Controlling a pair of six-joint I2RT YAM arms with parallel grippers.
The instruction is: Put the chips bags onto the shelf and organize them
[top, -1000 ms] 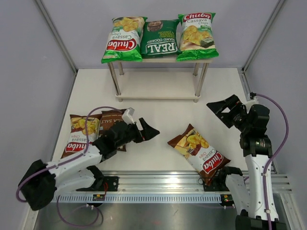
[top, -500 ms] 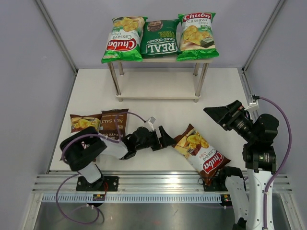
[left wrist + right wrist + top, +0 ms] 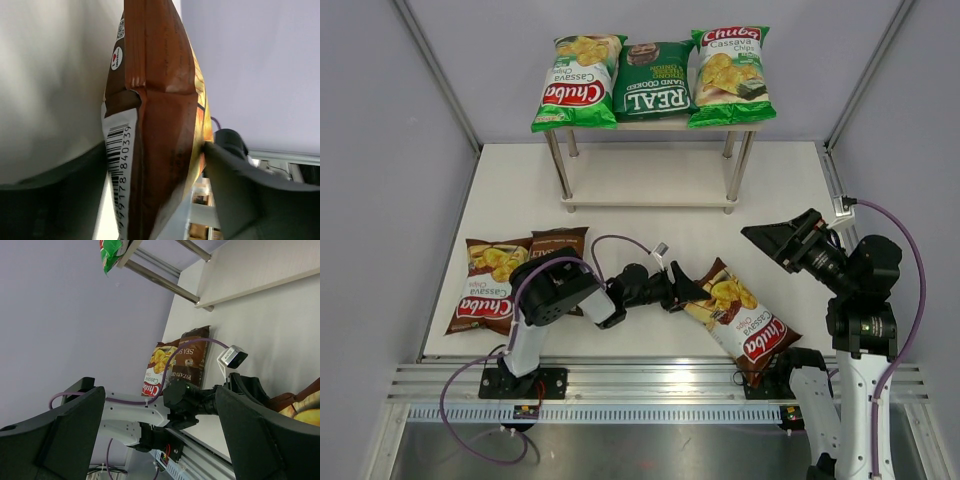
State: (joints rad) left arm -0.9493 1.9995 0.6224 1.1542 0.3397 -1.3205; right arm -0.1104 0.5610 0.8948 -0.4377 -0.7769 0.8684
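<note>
The shelf stands at the back, with a light-green Chuba bag, the dark-green REAL bag and a second light-green Chuba bag side by side on its top board. A brown Chuba bag and the dark-brown Kettle bag lie at front left, the Kettle partly hidden by my left arm. Another brown Chuba bag lies at front centre-right. My left gripper is open, and its jaws straddle that bag's far-left end. My right gripper is open and empty, held in the air.
The shelf's lower board is bare. A metal rail runs along the near edge. Grey walls close in the left, right and back. A purple cable loops over my left arm.
My left arm has swung right from beside the Kettle bag, and its open jaws now reach the brown Chuba bag at centre-right. My right gripper has shifted slightly left.
</note>
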